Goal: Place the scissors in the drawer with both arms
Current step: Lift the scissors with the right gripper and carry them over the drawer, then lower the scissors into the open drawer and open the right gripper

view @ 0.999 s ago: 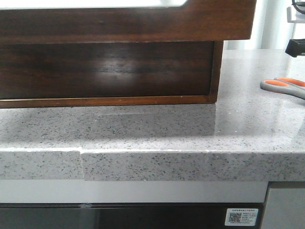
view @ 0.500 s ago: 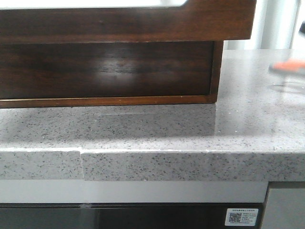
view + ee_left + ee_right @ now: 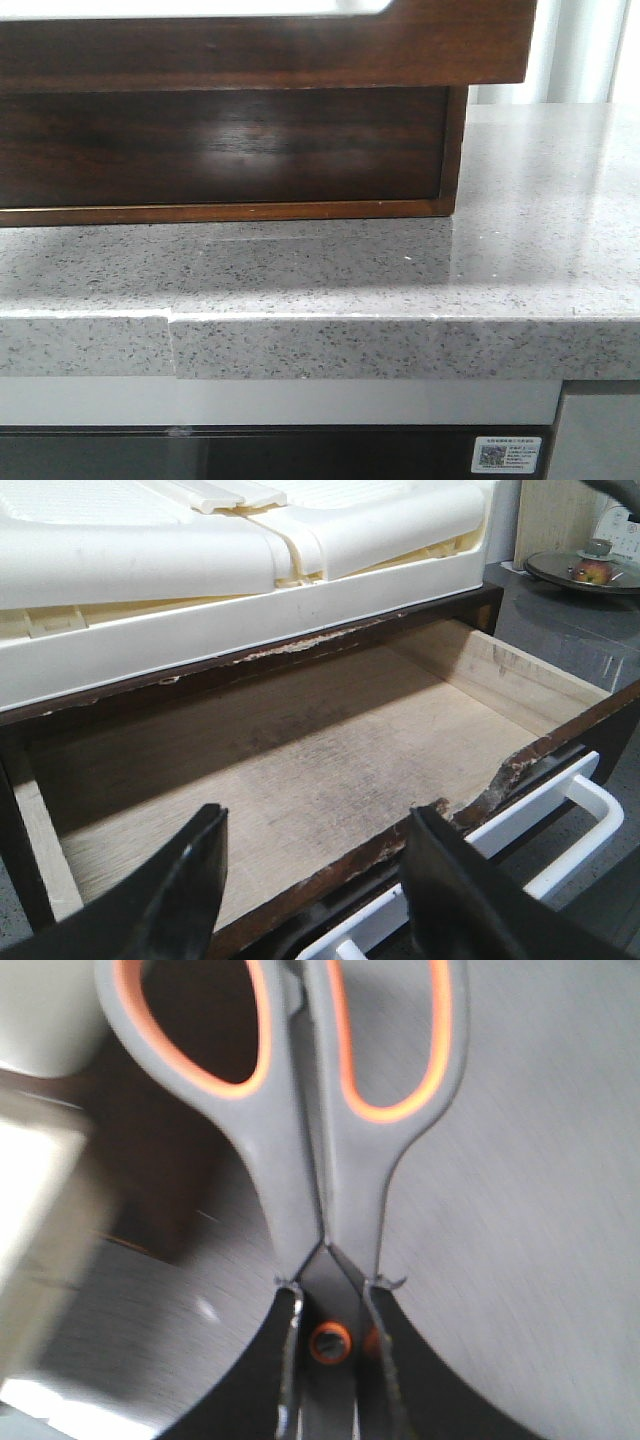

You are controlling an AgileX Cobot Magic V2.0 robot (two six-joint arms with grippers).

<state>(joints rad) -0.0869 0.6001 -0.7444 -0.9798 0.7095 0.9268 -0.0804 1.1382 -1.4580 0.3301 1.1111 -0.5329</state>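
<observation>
The drawer (image 3: 300, 45) stands pulled out of the dark wooden cabinet, its glossy front filling the top of the front view. In the left wrist view its bare wooden inside (image 3: 300, 760) lies open. My left gripper (image 3: 315, 825) is open, its black fingers (image 3: 190, 880) either side of the drawer's chipped front edge. In the right wrist view the scissors (image 3: 300, 1170) show grey handles and orange-lined loops. My right gripper (image 3: 330, 1300) is shut on them at the pivot, handles pointing away from it. Neither the scissors nor the grippers appear in the front view.
A speckled grey stone counter (image 3: 540, 200) carries the cabinet, with a lower drawer front (image 3: 220, 145) under the open one. A white plastic rack (image 3: 250, 570) sits on top of the cabinet. A white bar handle (image 3: 575, 810) runs below the drawer front. A plate with fruit (image 3: 590, 570) stands beyond.
The scissors lay on the counter at the right edge a second ago, then rose as a blur. They have now left the front view, held in my right gripper.
</observation>
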